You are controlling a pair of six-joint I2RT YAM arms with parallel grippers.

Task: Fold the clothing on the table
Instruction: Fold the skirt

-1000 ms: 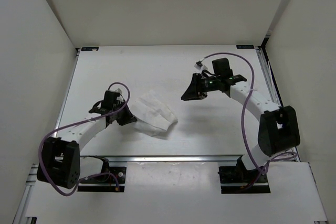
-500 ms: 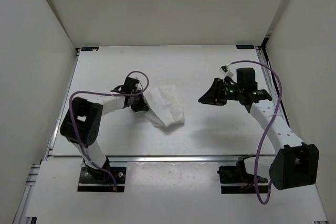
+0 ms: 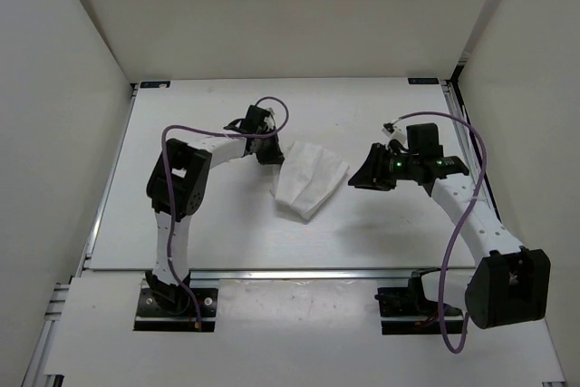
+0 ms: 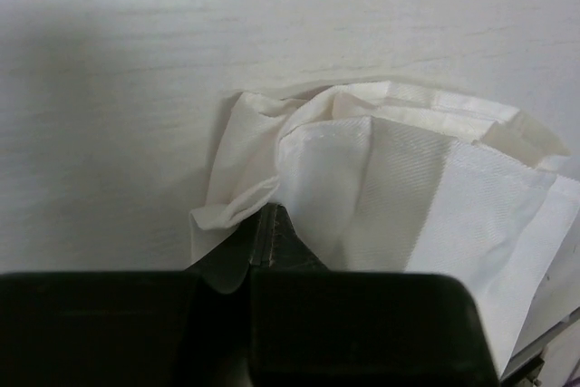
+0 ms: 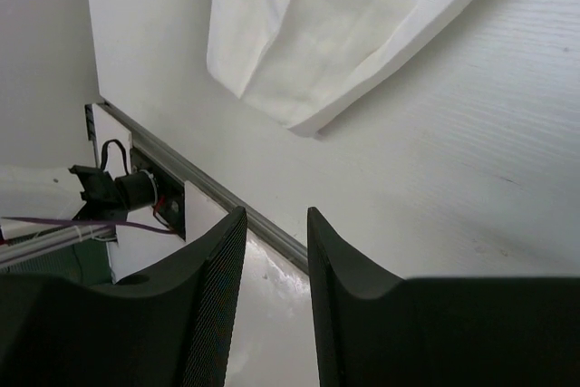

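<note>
The clothing (image 3: 309, 180), a thin white creased cloth, lies bunched in a rough folded heap near the middle of the table (image 3: 208, 219). My left gripper (image 3: 272, 153) is at its far left corner, shut on a pinch of the fabric. In the left wrist view the closed tip (image 4: 269, 222) sits under a curled edge of the clothing (image 4: 408, 188). My right gripper (image 3: 364, 175) hovers just right of the cloth, open and holding nothing. Its view shows the clothing (image 5: 335, 33) ahead of the spread fingers (image 5: 217, 260), apart from them.
White walls close in the table on three sides. An aluminium rail (image 3: 299, 272) runs along the near edge, also seen as the rail (image 5: 227, 198) in the right wrist view. Purple cables (image 3: 272, 106) loop over both arms.
The left arm swung right and away, dragging the clothing a little to the right. The right gripper drew back to the right, then held there with its jaws slightly wider.
</note>
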